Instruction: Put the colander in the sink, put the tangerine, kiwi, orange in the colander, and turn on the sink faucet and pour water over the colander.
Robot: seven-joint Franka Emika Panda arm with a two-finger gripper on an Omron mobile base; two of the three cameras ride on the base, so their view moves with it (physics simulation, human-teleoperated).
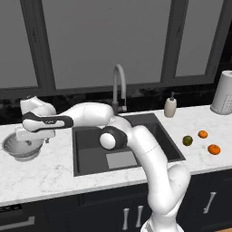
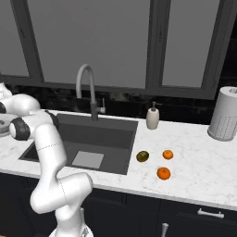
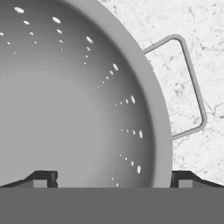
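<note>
While the white arm reaches to the left edge of the left base view, the two-finger gripper (image 1: 31,139) hangs just above the small shiny silver perforated metal colander (image 1: 21,147), which stands on the white marbled counter (image 1: 50,174) at the middle left of the frame, beside the large dark grey rectangular sink (image 1: 86,147). In the hand view the jaws stand wide apart, one dark fingertip (image 3: 43,178) over the bowl's interior and the other outside the rim (image 3: 162,127), and they grip nothing. A wire loop handle (image 3: 194,83) projects at the right of that frame. The tall slim grey gooseneck faucet (image 1: 118,86) rises behind the sink. At the middle right lie the olive green-brown kiwi (image 1: 187,140), the small bright-orange tangerine (image 1: 203,134) and the slightly larger orange (image 1: 214,149), all apart.
</note>
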